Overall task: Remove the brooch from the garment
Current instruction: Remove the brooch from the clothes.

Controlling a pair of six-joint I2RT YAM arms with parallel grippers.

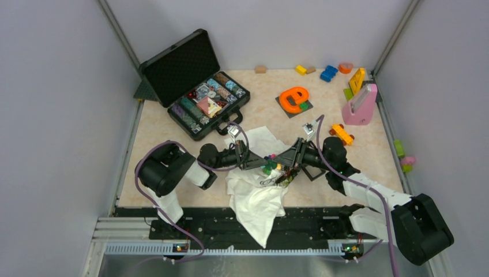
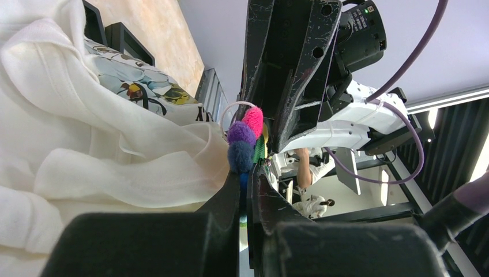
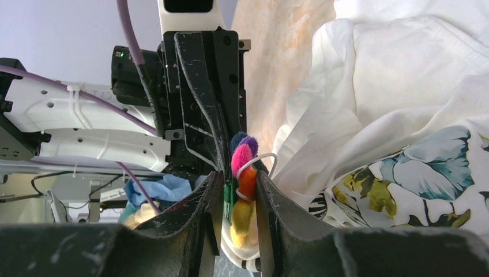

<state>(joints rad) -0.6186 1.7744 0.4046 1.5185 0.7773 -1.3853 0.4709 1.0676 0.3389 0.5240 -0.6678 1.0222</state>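
Bright, even light from above; soft, short shadows lie on the table [image 1: 265, 98]. In both wrist views the garment [image 2: 86, 115] nearly blows out white, and the nearest foreground blurs dark.

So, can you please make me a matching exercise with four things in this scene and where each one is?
Things:
1 brooch
2 garment
3 black case
4 orange toy car

Places:
A far left, lid open
B between the fingers of the right gripper
C right side, near the pink object
D hanging over the near table edge

Pairs: 1-B, 2-D, 3-A, 4-C
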